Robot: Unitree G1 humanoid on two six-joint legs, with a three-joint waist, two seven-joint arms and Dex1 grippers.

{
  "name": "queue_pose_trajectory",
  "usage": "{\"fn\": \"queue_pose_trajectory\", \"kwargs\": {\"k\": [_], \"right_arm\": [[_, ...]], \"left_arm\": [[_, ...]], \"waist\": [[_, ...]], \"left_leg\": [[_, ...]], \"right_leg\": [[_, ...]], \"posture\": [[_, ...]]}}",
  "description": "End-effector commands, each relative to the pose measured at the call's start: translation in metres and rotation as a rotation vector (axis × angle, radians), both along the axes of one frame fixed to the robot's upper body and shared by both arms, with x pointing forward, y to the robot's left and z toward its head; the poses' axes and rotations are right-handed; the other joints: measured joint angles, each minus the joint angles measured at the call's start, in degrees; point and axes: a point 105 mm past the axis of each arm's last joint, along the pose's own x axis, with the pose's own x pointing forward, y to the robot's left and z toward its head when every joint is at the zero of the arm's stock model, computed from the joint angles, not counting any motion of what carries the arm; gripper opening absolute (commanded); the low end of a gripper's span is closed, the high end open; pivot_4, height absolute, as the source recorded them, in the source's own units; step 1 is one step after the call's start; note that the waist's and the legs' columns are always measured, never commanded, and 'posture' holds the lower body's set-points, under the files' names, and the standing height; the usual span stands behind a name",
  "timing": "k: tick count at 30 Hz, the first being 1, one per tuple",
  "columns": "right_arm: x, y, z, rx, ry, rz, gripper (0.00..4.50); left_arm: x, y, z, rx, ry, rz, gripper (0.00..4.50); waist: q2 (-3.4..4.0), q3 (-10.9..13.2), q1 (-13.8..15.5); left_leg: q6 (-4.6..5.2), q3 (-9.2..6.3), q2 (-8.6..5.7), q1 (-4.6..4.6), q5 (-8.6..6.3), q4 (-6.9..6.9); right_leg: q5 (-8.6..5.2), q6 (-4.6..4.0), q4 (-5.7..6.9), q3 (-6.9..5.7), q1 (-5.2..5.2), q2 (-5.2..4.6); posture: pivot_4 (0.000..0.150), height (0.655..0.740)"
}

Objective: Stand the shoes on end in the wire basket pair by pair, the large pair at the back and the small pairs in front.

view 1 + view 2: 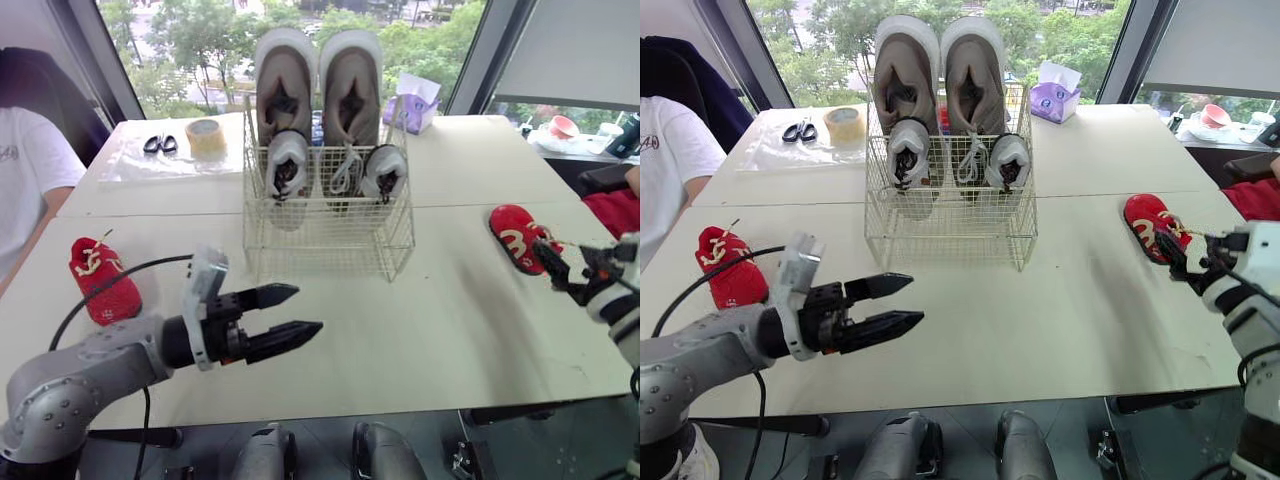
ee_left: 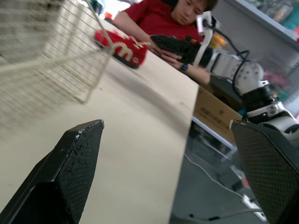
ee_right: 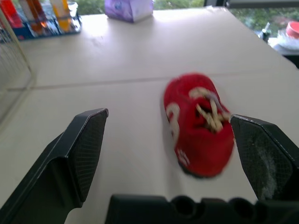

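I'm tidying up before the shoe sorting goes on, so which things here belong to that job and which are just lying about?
Job:
white wire basket
large grey-brown pair of shoes, standing at its back
small white-and-grey pair, in front
red fabric shoe on the robot's left
red fabric shoe on its right

Lying about:
black-handled scissors
roll of tan tape
purple tissue box

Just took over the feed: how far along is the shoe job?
Done: large pair at the back of the basket, small pair in front. In hand: nothing; open right gripper is at one red shoe. Remaining: both red shoes, on the table.
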Motion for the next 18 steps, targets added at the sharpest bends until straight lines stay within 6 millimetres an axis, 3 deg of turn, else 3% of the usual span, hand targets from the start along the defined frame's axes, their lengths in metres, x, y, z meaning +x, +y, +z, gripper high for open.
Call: {"fn": "queue_pose_trajectory", "kwargs": {"k": [1,9,18], "right_arm": [[-0.001,0.009,0.001,-0.053,-0.013,0.054,4.5],[0.016,-0.006,-0.032,-0.042,0.038,0.016,4.5],[0.042,-0.025,-0.045,-0.039,0.018,-0.055,4.5]], "left_arm": [[-0.012,-0.008,-0.002,0.011,-0.012,-0.047,4.46],[-0.018,-0.017,-0.001,-0.005,-0.013,-0.047,4.46],[-0.018,-0.013,-0.001,0.01,-0.015,-0.018,4.46]], "waist": [[0.17,-0.1,-0.1],[0.44,-0.3,0.0],[0.48,-0.3,-0.2]], "left_leg": [[0.01,0.0,0.0,0.0,0.0,0.0],[0.04,-0.01,-0.01,0.01,-0.03,-0.01],[0.06,-0.01,-0.01,0.01,-0.03,-0.02]], "right_leg": [[-0.04,-0.06,-0.01,0.0,0.0,0.0],[-0.05,-0.08,-0.08,0.03,0.02,0.03],[-0.05,-0.09,-0.09,0.05,0.02,0.07]], "posture": [[0.15,0.74],[0.15,0.74],[0.15,0.74]]}}
